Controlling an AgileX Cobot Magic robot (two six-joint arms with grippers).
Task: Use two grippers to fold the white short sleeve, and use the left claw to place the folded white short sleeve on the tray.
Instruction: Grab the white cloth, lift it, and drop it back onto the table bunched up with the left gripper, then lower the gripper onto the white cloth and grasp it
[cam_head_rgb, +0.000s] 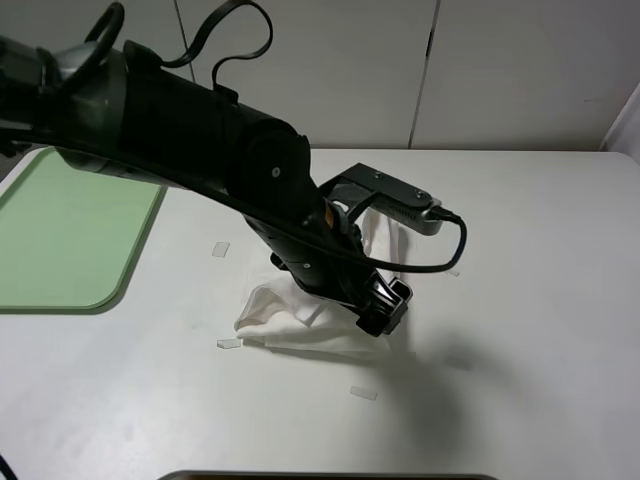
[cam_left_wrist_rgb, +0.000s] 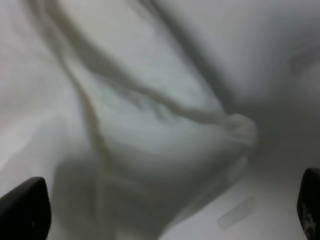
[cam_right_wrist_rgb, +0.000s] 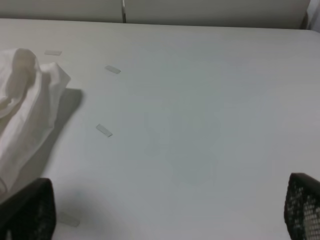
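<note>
Exterior high view: the left claw (cam_head_rgb: 385, 305) reaches across the table (cam_head_rgb: 530, 300), jaws spread wide, directly over the bunched white short sleeve (cam_head_rgb: 285, 318); contact cannot be confirmed. The tray (cam_head_rgb: 70, 240) lies well apart. Left wrist view shows both fingertips (cam_left_wrist_rgb: 25, 207) flanking creased fabric. Right wrist view alone shows the right claw (cam_right_wrist_rgb: 170, 210), jaws wide, empty, beside the shirt.
</note>
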